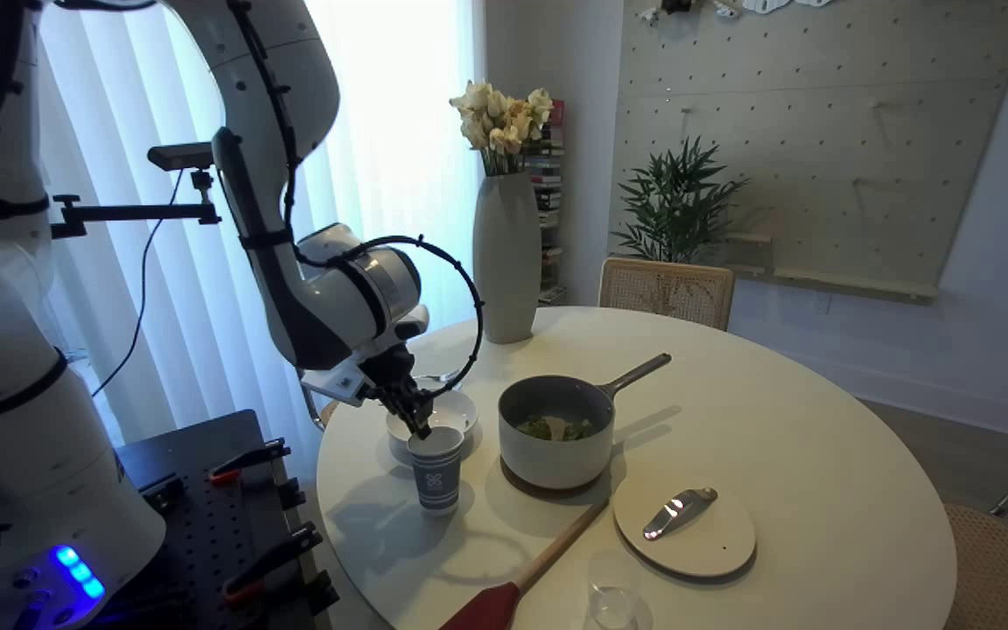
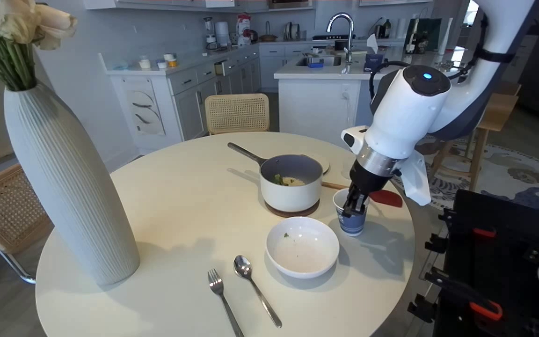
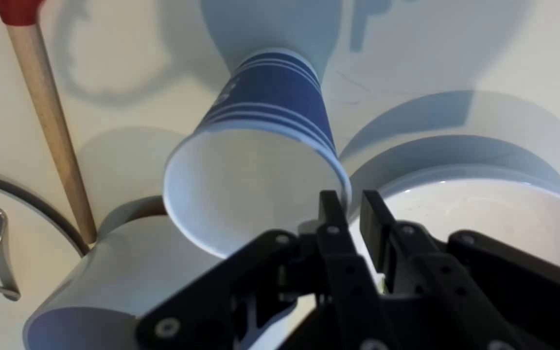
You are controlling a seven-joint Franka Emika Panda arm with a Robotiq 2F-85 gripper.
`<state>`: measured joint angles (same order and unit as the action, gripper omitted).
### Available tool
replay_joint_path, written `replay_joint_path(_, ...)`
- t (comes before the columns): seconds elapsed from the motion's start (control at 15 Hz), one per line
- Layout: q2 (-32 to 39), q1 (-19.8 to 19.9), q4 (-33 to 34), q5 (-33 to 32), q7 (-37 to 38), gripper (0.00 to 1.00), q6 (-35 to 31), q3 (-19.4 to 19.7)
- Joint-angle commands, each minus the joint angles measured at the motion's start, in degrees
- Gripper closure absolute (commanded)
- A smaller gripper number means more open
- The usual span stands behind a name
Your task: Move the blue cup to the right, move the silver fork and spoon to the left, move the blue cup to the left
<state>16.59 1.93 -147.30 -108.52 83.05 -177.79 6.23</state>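
Note:
The blue cup [image 1: 437,481], a paper cup with a blue band and white stripes, stands upright on the table in both exterior views. In the wrist view its mouth faces the camera, and the cup [image 3: 280,87] looks empty. My gripper [image 3: 349,198] is at the cup's rim on the bowl side, with its fingers a little apart. One finger [image 3: 329,209] reaches inside the mouth and the opposite one is outside, so the rim lies in the gap without being clamped. A silver fork [image 2: 223,300] and a silver spoon [image 2: 258,292] lie side by side near the white bowl in an exterior view.
The white bowl [image 2: 300,255] stands close beside the cup. A pot [image 1: 556,451] with its handle out sits on a brown trivet. Nearby are a red spatula [image 1: 561,542], a plate [image 1: 714,551] with a metal piece, a clear glass [image 1: 613,608] and a tall vase [image 2: 70,187].

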Motion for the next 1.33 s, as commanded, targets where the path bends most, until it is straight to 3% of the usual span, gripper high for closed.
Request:
replay_joint_path(0.0, 1.80, 1.42, 2.08, -4.31, 4.98, 0.49, -0.40, -1.65)
replay_joint_path(0.47, 1.78, 3.97, 3.38, -7.82, 7.73, 0.00, -1.37, -2.82)
replay_joint_path(0.93, -0.15, 5.52, 4.39, -6.05, 2.65, 0.00, -8.46, -0.58)
replay_joint_path(1.13, -0.28, 4.15, 5.02, -5.50, -0.69, 0.00, -11.83, 3.13)
replay_joint_path(1.2, -0.62, 7.69, 3.35, 1.71, -10.03, 0.00, -11.38, 1.16)
replay_joint_path(1.27, 0.03, 8.08, 3.57, 3.54, -13.06, 0.00, -11.89, 1.63)
